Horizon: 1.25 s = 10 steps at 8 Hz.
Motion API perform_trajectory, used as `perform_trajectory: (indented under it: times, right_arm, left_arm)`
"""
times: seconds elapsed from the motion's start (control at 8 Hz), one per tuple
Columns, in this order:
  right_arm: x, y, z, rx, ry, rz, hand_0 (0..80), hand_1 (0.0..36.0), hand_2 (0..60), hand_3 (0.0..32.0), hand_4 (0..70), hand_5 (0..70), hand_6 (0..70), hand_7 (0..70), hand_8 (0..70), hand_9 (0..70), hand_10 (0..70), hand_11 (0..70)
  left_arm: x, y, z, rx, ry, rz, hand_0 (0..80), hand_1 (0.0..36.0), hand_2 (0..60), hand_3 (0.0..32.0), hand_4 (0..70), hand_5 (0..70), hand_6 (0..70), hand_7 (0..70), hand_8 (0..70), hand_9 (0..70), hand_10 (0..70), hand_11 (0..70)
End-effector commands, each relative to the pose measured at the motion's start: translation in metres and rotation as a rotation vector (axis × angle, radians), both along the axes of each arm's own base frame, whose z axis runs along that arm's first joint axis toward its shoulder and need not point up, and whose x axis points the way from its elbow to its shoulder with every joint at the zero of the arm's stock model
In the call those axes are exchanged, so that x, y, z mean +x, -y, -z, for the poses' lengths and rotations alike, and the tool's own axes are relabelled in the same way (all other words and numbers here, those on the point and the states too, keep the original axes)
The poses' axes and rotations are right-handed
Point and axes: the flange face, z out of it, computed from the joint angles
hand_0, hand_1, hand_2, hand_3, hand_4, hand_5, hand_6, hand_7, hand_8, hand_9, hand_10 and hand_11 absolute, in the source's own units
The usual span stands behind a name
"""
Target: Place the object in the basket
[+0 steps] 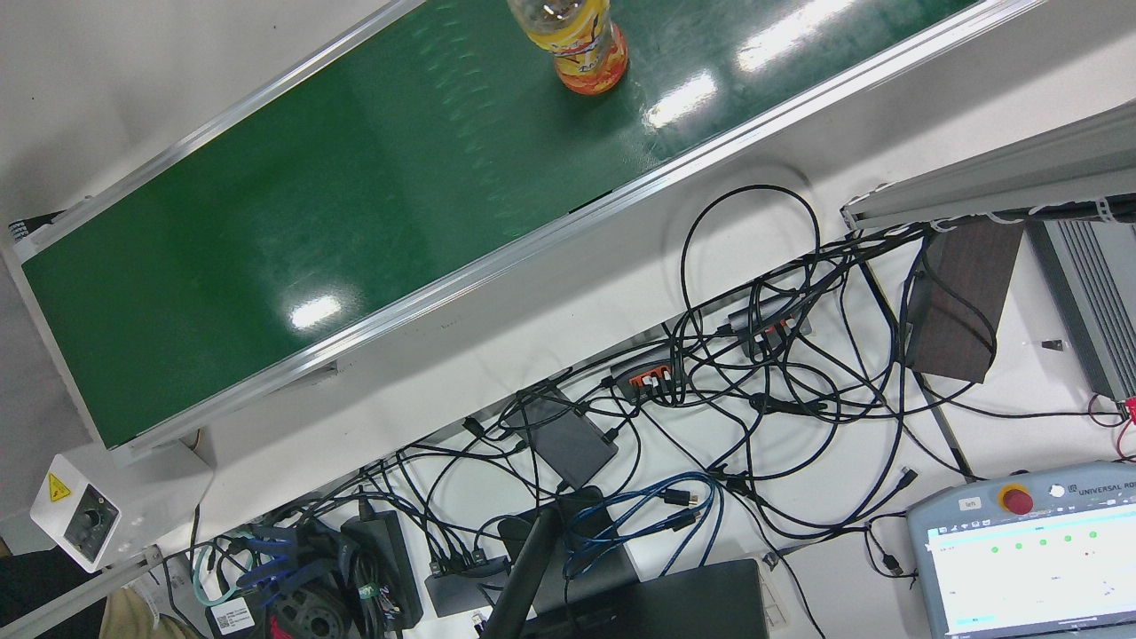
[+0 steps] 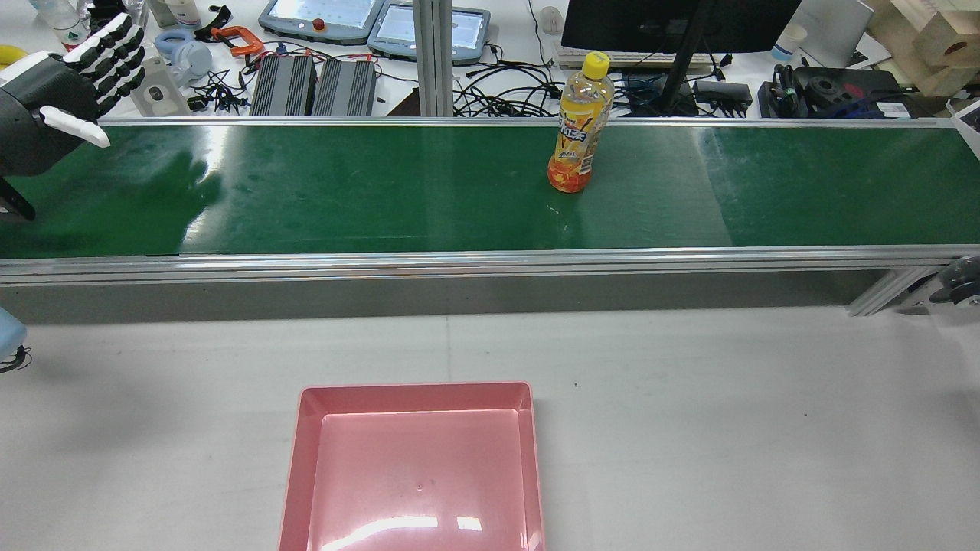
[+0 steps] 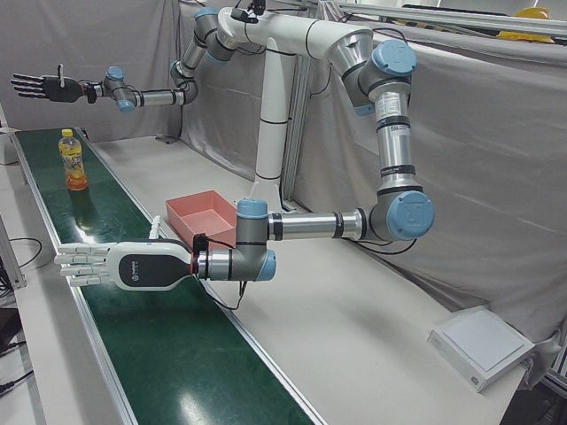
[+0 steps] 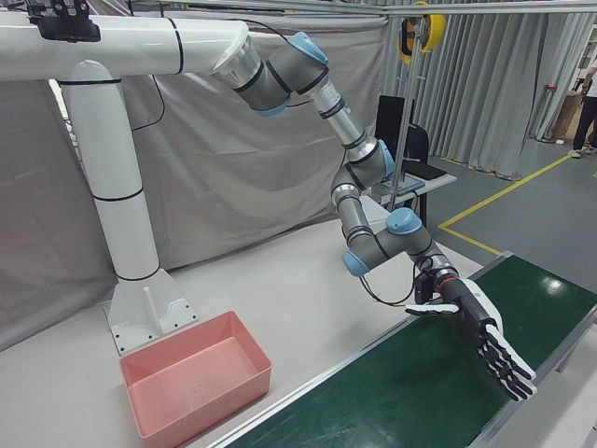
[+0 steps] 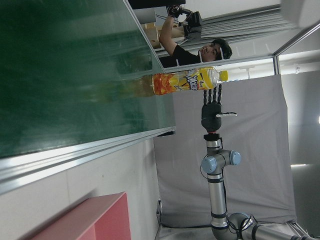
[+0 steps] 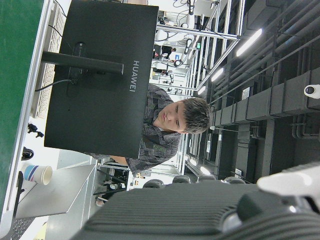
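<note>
Over the green belt's (image 2: pixel 383 191) left end, left hand (image 2: pixel 61 99) spread flat, grasping nothing. Further right, orange-drink bottle (image 2: pixel 578 126) upright mid-belt; pink basket (image 2: pixel 417 467) well apart on the table. At far end, right hand (image 3: pixel 40 86) likewise splayed, unladen.

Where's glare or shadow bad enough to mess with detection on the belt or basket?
Front view: bright ceiling-light patches on the green belt, one close to the bottle, which is cropped at the top. Rear view: a white streak near the pink basket's front edge, and the left hand casts a dark shadow on the belt.
</note>
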Motion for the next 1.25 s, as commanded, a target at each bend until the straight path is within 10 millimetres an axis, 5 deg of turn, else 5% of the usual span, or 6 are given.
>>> perform_trajectory:
  times: [0.0,0.25,0.5,0.62,1.12]
  right_arm:
    - [0.000,0.000,0.000,0.000,0.000,0.000,0.0,0.0,0.0,0.0,0.0,0.0,0.0,0.0,0.0,0.0,0.0,0.0]
    - [0.000,0.000,0.000,0.000,0.001,0.000,0.0,0.0,0.0,0.0,0.0,0.0,0.0,0.0,0.0,0.0,0.0,0.0]
    - [0.000,0.000,0.000,0.000,0.000,0.000,0.0,0.0,0.0,0.0,0.0,0.0,0.0,0.0,0.0,0.0,0.0,0.0]
    - [0.000,0.000,0.000,0.000,0.000,0.000,0.0,0.0,0.0,0.0,0.0,0.0,0.0,0.0,0.0,0.0,0.0,0.0]
    - [0.000,0.000,0.000,0.000,0.000,0.000,0.0,0.0,0.0,0.0,0.0,0.0,0.0,0.0,0.0,0.0,0.0,0.0]
  left_arm:
    - [0.000,0.000,0.000,0.001,0.001,0.001,58.9,10.0,0.0,1.4,0.0,0.0,0.0,0.0,0.0,0.0,0.0,0.0]
    - [0.001,0.001,0.004,0.000,0.003,0.001,59.0,10.0,0.0,1.0,0.0,0.0,0.0,0.0,0.0,0.0,0.0,0.0]
    - [0.049,-0.009,0.012,-0.015,-0.003,-0.023,59.1,10.2,0.0,0.8,0.0,0.0,0.0,0.0,0.0,0.0,0.0,0.0]
    - [0.057,-0.006,0.025,-0.007,-0.003,-0.031,59.8,10.5,0.0,0.8,0.0,0.1,0.0,0.0,0.0,0.0,0.0,0.0]
    - [0.055,-0.005,0.027,0.004,0.025,-0.014,60.1,10.8,0.0,1.4,0.0,0.0,0.0,0.0,0.0,0.0,0.0,0.0]
